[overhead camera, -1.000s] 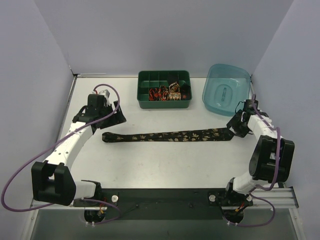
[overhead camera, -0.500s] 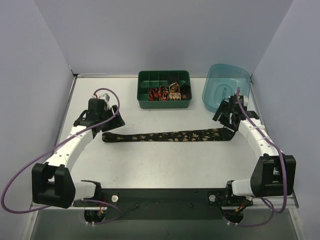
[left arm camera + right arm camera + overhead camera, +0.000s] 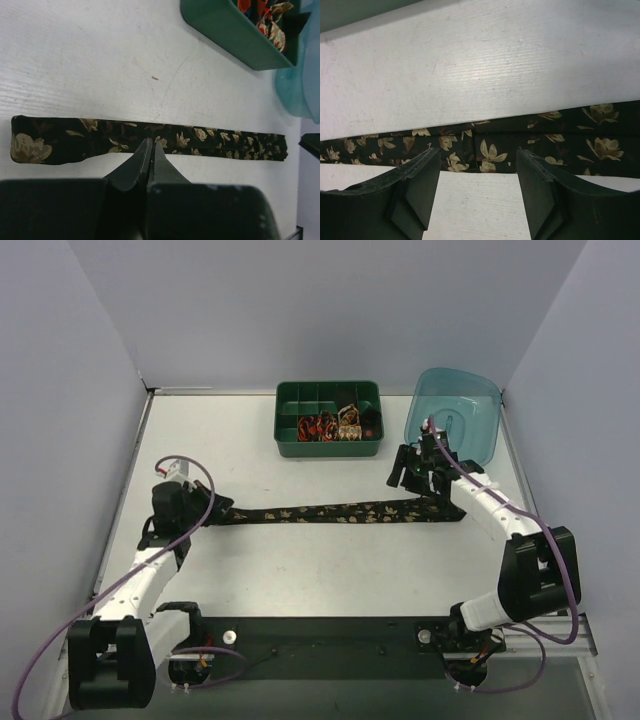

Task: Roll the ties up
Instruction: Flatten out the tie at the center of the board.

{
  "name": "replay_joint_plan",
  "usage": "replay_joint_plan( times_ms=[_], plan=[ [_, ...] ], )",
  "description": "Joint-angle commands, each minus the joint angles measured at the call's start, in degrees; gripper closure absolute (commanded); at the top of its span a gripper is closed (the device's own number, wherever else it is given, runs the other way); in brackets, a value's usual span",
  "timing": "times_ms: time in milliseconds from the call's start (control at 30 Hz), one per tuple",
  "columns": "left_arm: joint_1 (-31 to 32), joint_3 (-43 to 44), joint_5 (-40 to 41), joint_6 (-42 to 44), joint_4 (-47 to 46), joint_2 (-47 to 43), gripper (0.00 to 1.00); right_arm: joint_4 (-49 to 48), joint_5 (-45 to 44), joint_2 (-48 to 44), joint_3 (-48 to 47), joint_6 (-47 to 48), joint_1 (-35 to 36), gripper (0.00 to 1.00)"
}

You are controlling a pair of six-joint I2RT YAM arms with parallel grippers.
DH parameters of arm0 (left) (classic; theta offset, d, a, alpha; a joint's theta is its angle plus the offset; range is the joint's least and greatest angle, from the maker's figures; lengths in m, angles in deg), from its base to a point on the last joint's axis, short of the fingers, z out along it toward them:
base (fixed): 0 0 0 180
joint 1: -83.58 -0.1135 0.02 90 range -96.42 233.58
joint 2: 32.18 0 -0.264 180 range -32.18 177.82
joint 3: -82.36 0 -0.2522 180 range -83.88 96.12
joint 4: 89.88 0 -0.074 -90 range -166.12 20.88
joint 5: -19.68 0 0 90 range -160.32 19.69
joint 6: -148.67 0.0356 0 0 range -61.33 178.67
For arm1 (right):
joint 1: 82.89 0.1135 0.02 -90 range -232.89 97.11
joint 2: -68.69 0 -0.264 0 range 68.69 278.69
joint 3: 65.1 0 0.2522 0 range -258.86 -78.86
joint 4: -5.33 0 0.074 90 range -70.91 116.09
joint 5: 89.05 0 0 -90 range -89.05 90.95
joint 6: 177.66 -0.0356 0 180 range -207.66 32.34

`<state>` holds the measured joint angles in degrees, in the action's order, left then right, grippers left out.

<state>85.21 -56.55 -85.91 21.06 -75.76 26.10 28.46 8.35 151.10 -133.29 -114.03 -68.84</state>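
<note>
The long tie [image 3: 330,511] lies flat on the table, its long axis running from nine o'clock to three o'clock, with an arm at each end. At the nine o'clock end the left gripper [image 3: 151,146] is clenched tight, its tip on the tie's near edge; whether any fabric is pinched I cannot tell. Towards three o'clock the right gripper [image 3: 477,156] hangs released, jaws wide apart, with the strip crossing just beyond them. The rolled ties [image 3: 335,426] sit in the green tray [image 3: 328,388] at twelve o'clock. I'd judge the roll starts from the left end, nearest the clenched gripper.
</note>
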Motion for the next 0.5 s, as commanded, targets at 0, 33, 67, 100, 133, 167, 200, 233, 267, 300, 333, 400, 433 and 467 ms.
replay_joint_plan(
  times_ms=[0, 33, 67, 100, 133, 167, 200, 233, 267, 300, 333, 400, 433, 467],
  plan=[
    [-7.3, -8.9, -11.4, -11.1, -29.8, -1.9, 1.0, -2.2, 2.9, 1.9, -0.5, 0.1, 0.8, 0.39],
    [-8.1, -11.0, -12.3, -12.2, -32.5, -1.3, 1.0, -2.2, 3.3, 2.8, -0.8, 0.0, 1.0, 0.39],
    [-9.5, -11.7, -13.5, -13.7, -34.4, 0.2, 1.0, -2.3, 3.6, 3.2, -0.8, 0.1, 1.4, 0.39],
    [-10.0, -12.1, -14.1, -14.6, -38.1, 1.2, 1.0, -2.3, 3.8, 3.6, -0.8, -0.2, 1.5, 0.39],
    [-10.7, -13.1, -14.9, -15.4, -40.2, 2.3, 1.0, -2.3, 4.3, 3.9, -0.5, -0.3, 1.7, 0.39],
    [-11.4, -13.5, -16.2, -17.1, -42.4, 4.3, 1.0, -2.8, 4.6, 4.1, -0.2, -0.6, 1.9, 0.39],
    [-11.8, -14.1, -16.7, -18.0, -46.5, 5.3, 1.0, -2.9, 4.6, 4.2, 0.0, -0.8, 2.3, 0.39],
    [-12.1, -14.5, -17.0, -18.6, -48.4, 6.3, 1.0, -3.3, 5.1, 4.4, 0.2, -0.8, 2.6, 0.39],
    [-12.8, -15.1, -17.3, -19.4, -50.8, 8.1, 1.0, -3.7, 5.1, 4.6, 0.3, -0.8, 2.8, 0.39],
    [-13.1, -15.5, -17.5, -19.7, -51.9, 9.1, 1.0, -3.7, 4.8, 4.9, 0.2, -0.9, 3.2, 0.39],
    [-13.4, -15.6, -17.5, -19.9, -52.7, 9.9, 1.0, -3.7, 4.6, 5.2, 0.0, -1.0, 3.3, 0.39],
    [-14.5, -16.6, -18.1, -20.4, -55.4, 12.0, 1.0, -4.0, 4.5, 4.9, 0.3, -1.1, 3.4, 0.39],
    [-14.8, -16.9, -18.2, -20.5, -56.3, 12.6, 1.0, -4.2, 4.6, 4.5, 0.2, -1.0, 3.4, 0.39],
    [-15.0, -17.7, -18.1, -20.3, -57.6, 13.2, 1.0, -4.3, 4.5, 4.4, 0.2, -1.0, 3.4, 0.39]
  ],
)
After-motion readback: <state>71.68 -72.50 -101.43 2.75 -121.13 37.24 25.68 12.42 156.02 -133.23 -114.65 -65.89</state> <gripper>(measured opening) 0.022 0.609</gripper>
